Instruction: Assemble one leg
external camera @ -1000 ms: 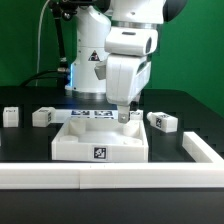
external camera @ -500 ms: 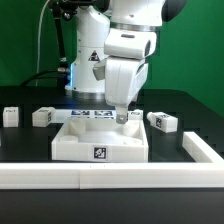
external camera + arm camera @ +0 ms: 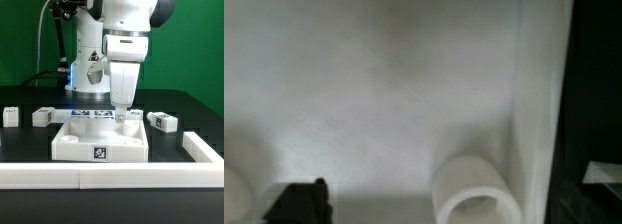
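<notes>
White tray on the black bench lies under the claw, which is open and empty, with a leg near.

The arm is white, with smooth rounded shells and a black joint near its top. The hand is white too. The base carries a black-and-white tag, and a dark cable hangs beside it.

White tray piece, black table
</notes>
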